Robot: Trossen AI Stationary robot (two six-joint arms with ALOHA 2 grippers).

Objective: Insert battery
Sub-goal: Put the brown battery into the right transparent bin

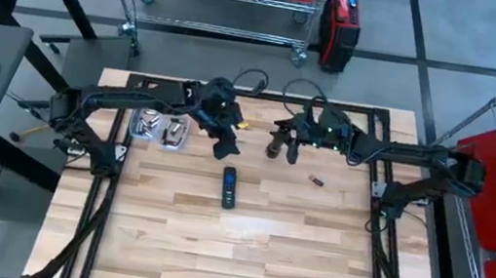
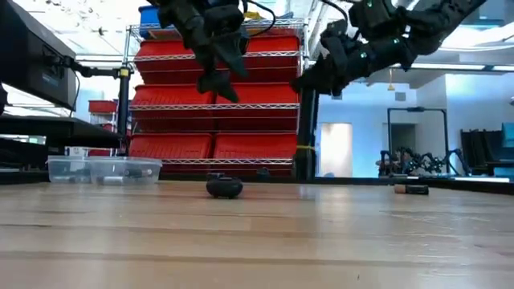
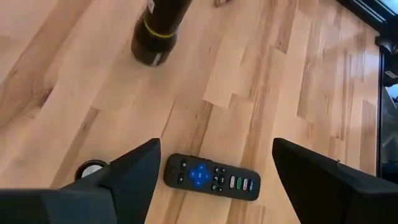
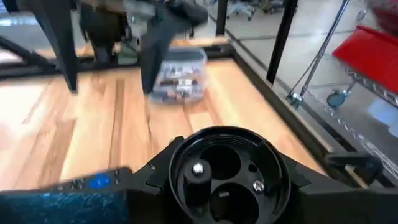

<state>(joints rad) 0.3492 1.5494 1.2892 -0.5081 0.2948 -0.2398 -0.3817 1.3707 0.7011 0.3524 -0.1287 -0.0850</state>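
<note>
Your battery (image 1: 316, 181) lies loose on the worktop (image 1: 242, 247), right of centre, its long axis running across the worktop from side to side. Left of it, well apart, the remote (image 1: 229, 187) lies button side up, its long axis pointing from the far edge toward the near one. Your left pincer (image 1: 225, 146) hangs above the remote's far end, fingers spread wide and empty. Your right pincer (image 1: 278, 147) hangs above the worktop, on the far side of the battery, holding a dark cylindrical piece (image 4: 222, 172); its fingers are hidden. A clear container (image 1: 160, 127) sits at the far left.
</note>
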